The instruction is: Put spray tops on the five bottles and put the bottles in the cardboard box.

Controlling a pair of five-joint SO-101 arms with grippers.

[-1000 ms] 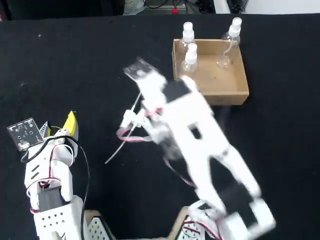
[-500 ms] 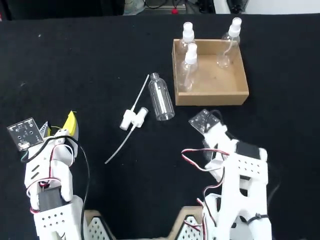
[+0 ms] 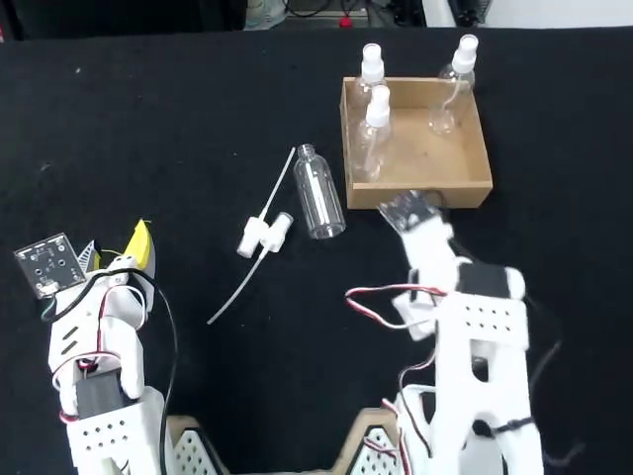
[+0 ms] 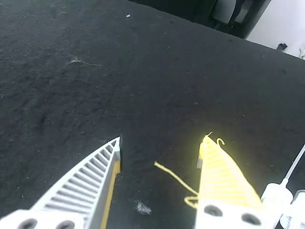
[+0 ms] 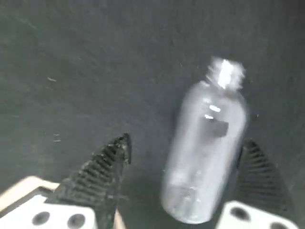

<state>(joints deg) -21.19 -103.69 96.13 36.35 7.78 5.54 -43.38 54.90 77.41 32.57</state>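
With three capped bottles (image 3: 375, 121) standing in the cardboard box (image 3: 484, 148) and two spray tops (image 3: 264, 235) just beyond the released left gripper (image 4: 163, 138), the uncapped bottle (image 5: 205, 152) lies flat ahead of the gaping right gripper (image 5: 186, 140), nearer one finger.

In the high view the right gripper (image 5: 186, 143) is hidden beneath the wrist board (image 3: 408, 210) just in front of the cardboard box (image 3: 467, 188), and the right arm (image 3: 480, 366) is cut off at its base by the picture's edge. The uncapped bottle (image 5: 205, 152) lying under the right arm is blurred in the right wrist view, its threaded neck smeared. In the left wrist view a spray top (image 4: 275, 198) is cut off by the picture's edge.
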